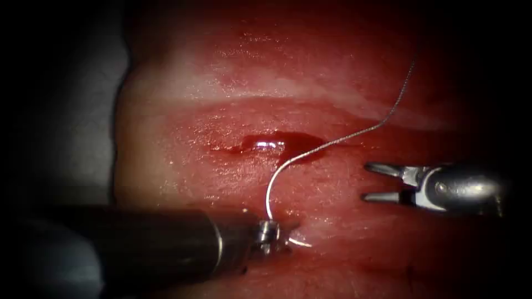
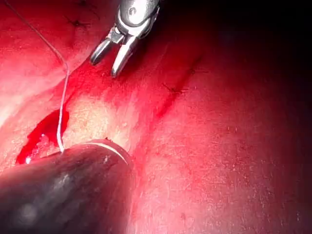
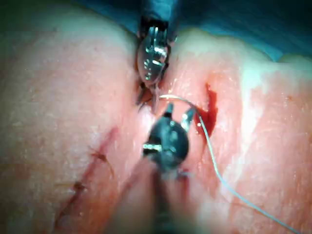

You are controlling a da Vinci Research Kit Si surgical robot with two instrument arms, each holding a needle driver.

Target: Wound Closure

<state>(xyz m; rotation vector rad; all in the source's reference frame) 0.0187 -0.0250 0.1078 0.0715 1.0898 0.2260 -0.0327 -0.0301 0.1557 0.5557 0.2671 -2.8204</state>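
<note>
My left tool (image 1: 280, 238) comes in from the lower left, its jaws shut on the curved needle (image 1: 270, 194) close to one end. A short bright end (image 1: 302, 242) pokes out past the jaws against the tissue. The rest of the curve arcs up free over the red fluid (image 1: 277, 145) in the cut (image 1: 310, 149). Thread (image 1: 382, 124) runs on from the needle to the upper right. On the cut's right my right tool (image 1: 366, 181) stands open and holds nothing. In the right wrist view its jaws (image 3: 178, 114) sit just short of the needle (image 3: 178, 99) and the left tool (image 3: 153, 58).
The tissue (image 1: 194, 99) ends at a pale edge on the left, with grey cloth (image 1: 66, 111) beyond it. Dark stitches (image 2: 175, 89) close an older cut (image 3: 100, 156) nearby. The right tool (image 2: 117, 53) hangs to the right of the fluid pool (image 2: 41, 136).
</note>
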